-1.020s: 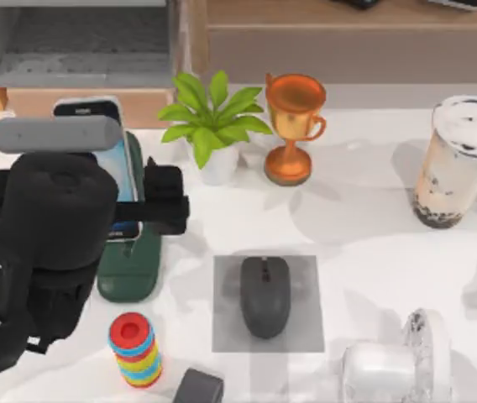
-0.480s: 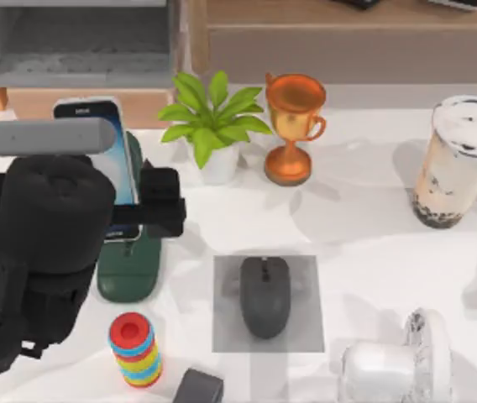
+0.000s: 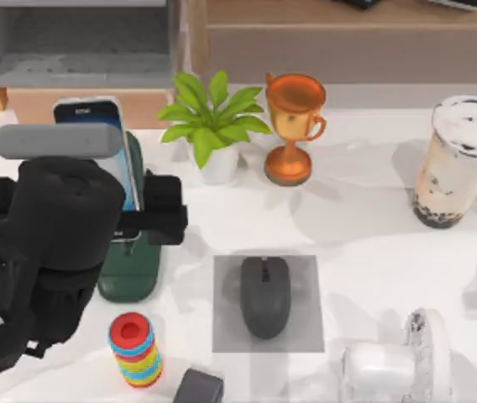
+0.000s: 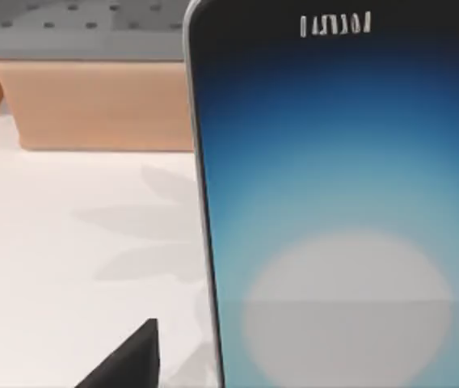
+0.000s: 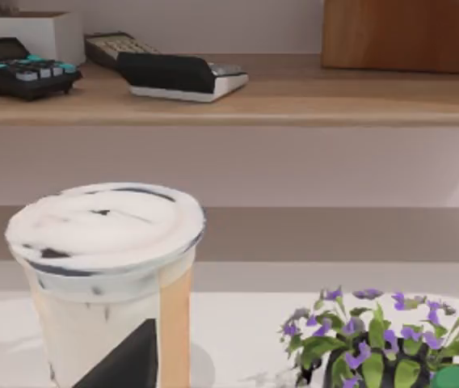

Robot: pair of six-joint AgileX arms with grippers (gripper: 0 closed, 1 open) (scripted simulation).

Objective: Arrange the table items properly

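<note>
The left arm occupies the table's left side in the top view; its left gripper (image 3: 135, 220) sits at the lower end of the smartphone (image 3: 108, 147), with black finger blocks on either side of the phone's edge; the jaws appear wide open around the phone, though the arm's bulk hides any contact. The smartphone stands propped on a dark green stand (image 3: 131, 260), at about 9 o'clock from the table's centre; in the left wrist view its pale blue screen (image 4: 343, 210) stands upright and close.

The computer mouse (image 3: 264, 295) lies on a grey mat (image 3: 306, 277) near the table's centre, at about 6 o'clock from the potted plant (image 3: 213, 117); the orange trophy (image 3: 293, 126) stands just beside the plant at its 3 o'clock.

The milk-tea cup (image 3: 457, 164) stands upright at the table's 2 o'clock, well apart from the mouse; the right wrist view shows its white lid (image 5: 104, 226) close by. The right arm is out of the top view, and the state of its jaws cannot be told.

A stack of coloured rings (image 3: 135, 348) stands at 7 o'clock.
</note>
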